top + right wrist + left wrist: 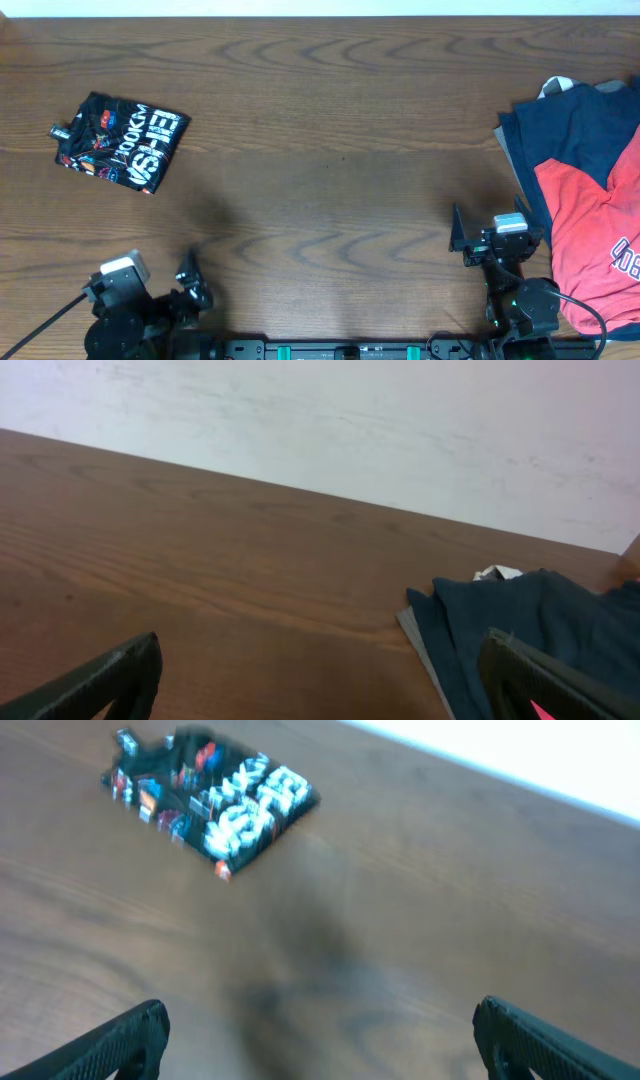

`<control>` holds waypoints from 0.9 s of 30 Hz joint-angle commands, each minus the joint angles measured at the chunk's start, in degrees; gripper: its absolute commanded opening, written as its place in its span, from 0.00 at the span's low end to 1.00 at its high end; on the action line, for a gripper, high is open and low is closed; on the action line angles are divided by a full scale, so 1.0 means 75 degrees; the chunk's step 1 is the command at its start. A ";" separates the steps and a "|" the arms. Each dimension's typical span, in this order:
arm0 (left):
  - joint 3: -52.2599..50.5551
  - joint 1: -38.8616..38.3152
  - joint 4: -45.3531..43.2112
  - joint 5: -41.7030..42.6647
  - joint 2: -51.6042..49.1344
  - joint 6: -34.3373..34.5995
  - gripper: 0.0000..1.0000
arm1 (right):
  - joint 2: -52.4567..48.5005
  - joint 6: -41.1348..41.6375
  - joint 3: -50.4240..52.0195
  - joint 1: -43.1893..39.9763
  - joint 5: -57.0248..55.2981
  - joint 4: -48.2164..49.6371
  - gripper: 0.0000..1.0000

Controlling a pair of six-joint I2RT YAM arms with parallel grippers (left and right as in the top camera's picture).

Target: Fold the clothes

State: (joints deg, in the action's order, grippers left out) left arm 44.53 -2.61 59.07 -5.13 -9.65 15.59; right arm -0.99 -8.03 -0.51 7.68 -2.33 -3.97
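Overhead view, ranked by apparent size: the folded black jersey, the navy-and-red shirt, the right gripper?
1. navy-and-red shirt, largest even though the frame edge cuts it off.
2. folded black jersey.
3. right gripper, clearly smallest.

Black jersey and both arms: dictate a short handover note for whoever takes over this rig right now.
Left tool: open, empty, over bare table.
Right tool: open, empty, beside the right-hand pile.
Black jersey: folded into a small packet at far left, touched by neither tool; looks done.
Likely left: navy and red shirt lies unfolded at the right edge, grey fabric beneath.
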 commanded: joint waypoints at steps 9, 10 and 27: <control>-0.3462 0.0076 -0.3733 -0.0067 0.1244 -0.0388 0.98 | 0.0052 -0.0108 0.0026 -0.0085 0.0035 -0.0012 0.99; -0.3815 0.0076 -0.4386 -0.0067 0.1276 -0.0391 0.98 | 0.0052 -0.0108 0.0026 -0.0085 0.0035 -0.0015 0.99; -0.5904 0.0076 -0.7393 -0.0038 0.1218 -0.0388 0.98 | 0.0052 -0.0108 0.0026 -0.0085 0.0035 -0.0015 0.99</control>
State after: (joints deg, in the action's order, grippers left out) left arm 0.95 -2.35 0.86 -4.67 -0.60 13.43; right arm -0.99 -8.19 -0.51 7.68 -2.31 -3.99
